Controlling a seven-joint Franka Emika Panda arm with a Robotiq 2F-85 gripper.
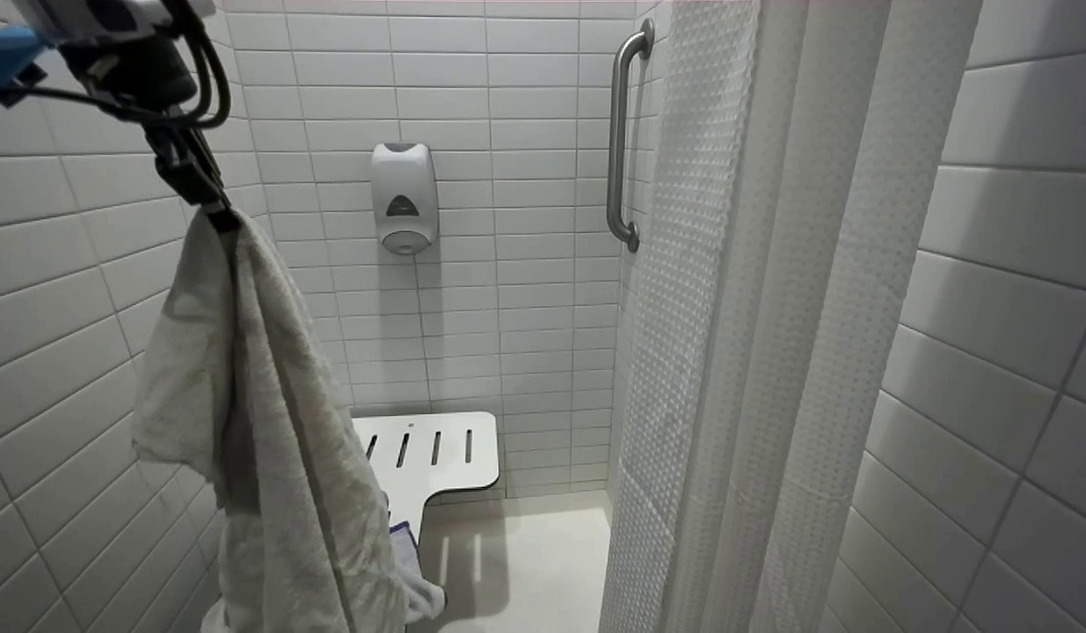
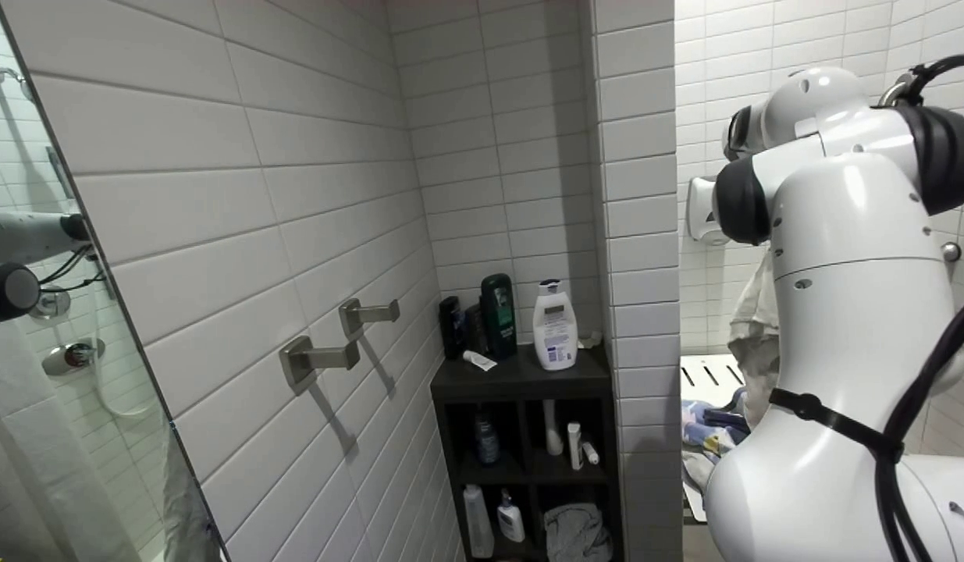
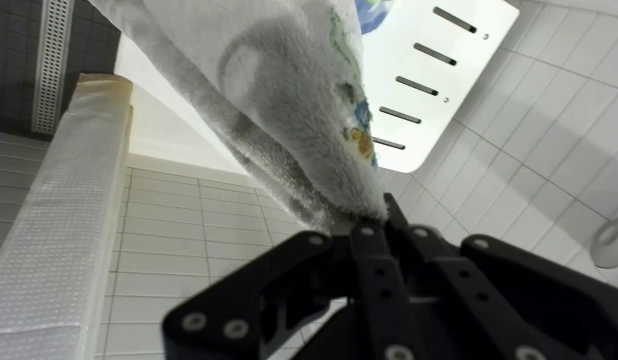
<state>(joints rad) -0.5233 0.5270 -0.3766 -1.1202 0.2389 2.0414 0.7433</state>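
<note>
The step in hand looks like holding up a towel (image 1: 287, 422), which hangs at lower left in an exterior view; the next move probably calls for opening the jaws to let the towel go. The gripper (image 1: 221, 217) has its jaws clamped on the towel's gathered top, the rest drooping below.

We are looking into a bathroom; whether a home's or not, we cannot tell. In an exterior view we see a white-tiled shower stall (image 1: 547, 558) with a shower curtain (image 1: 780, 299), a grab bar (image 1: 620, 141), a soap dispenser (image 1: 405, 200) and a slotted shower seat (image 1: 452, 450). In an exterior view we also find a mirror (image 2: 130, 445), wall hooks (image 2: 329, 357) and toiletry bottles (image 2: 556, 332) on a dark shelf unit (image 2: 521, 385); the wrist view shows a perforated floor drain (image 3: 52, 67).
</note>
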